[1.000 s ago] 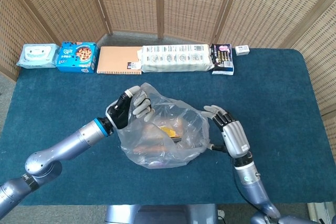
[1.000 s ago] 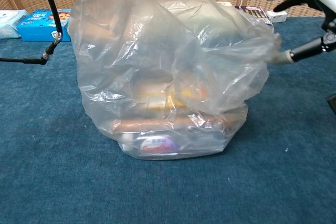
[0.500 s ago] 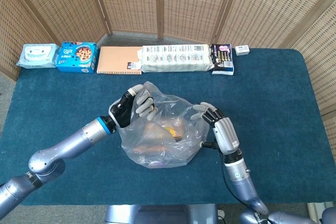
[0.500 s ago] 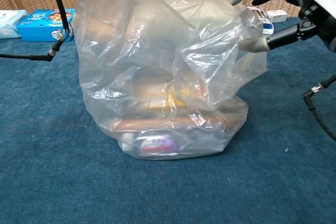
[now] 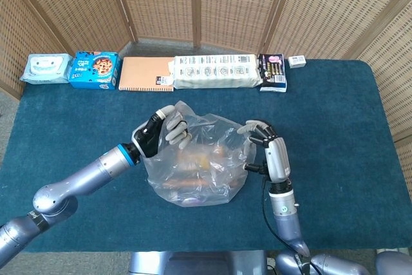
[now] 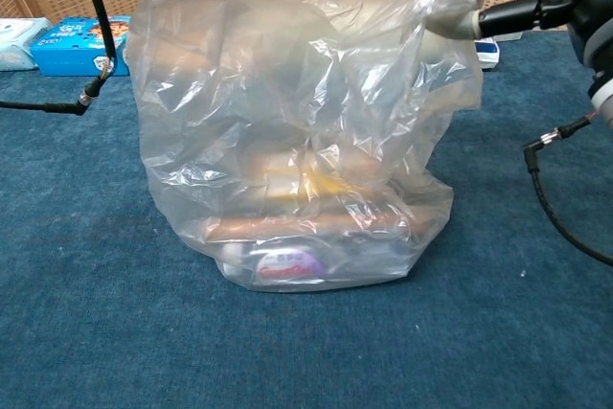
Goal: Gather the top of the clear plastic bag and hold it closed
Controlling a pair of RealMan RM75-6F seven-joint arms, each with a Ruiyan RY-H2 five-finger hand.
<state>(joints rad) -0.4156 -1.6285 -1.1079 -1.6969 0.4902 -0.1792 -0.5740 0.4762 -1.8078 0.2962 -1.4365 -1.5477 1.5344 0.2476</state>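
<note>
Clear plastic bag [image 5: 196,162] sits near the middle of the blue table [image 5: 335,114], upright, mouth up, sides crumpled. Through the film: packets in brown, yellow and a purple-and-white wrapper low at the front; labels too blurred to read.

Left robot hand [image 5: 161,132] at the bag's upper left edge. Head view shows its pale fingers [image 5: 175,134] curled onto the rim there, film bunched under them; it grips the bag top. Chest view cuts this hand off at the frame's upper edge; only its underside and dangling black cable [image 6: 96,35] show.

Right robot hand [image 5: 267,146] at the bag's upper right edge. In the chest view a pale fingertip [image 6: 458,24] presses against the film near the rim and others curl toward the bag just above it. Fingers look partly apart; cannot tell whether any film is actually pinched. A black cable [image 6: 556,189] loops below this hand's wrist.

The 2 hands stand on opposite sides of the bag, mouth between them not drawn together.

Along the far table edge, left to right: wet-wipes pack [image 5: 45,67], blue cookie box [image 5: 95,69], orange notebook [image 5: 147,73], long white packet [image 5: 217,71], dark snack pack [image 5: 273,72], small white box [image 5: 297,61]. Wicker screen [image 5: 206,4] behind.
</note>
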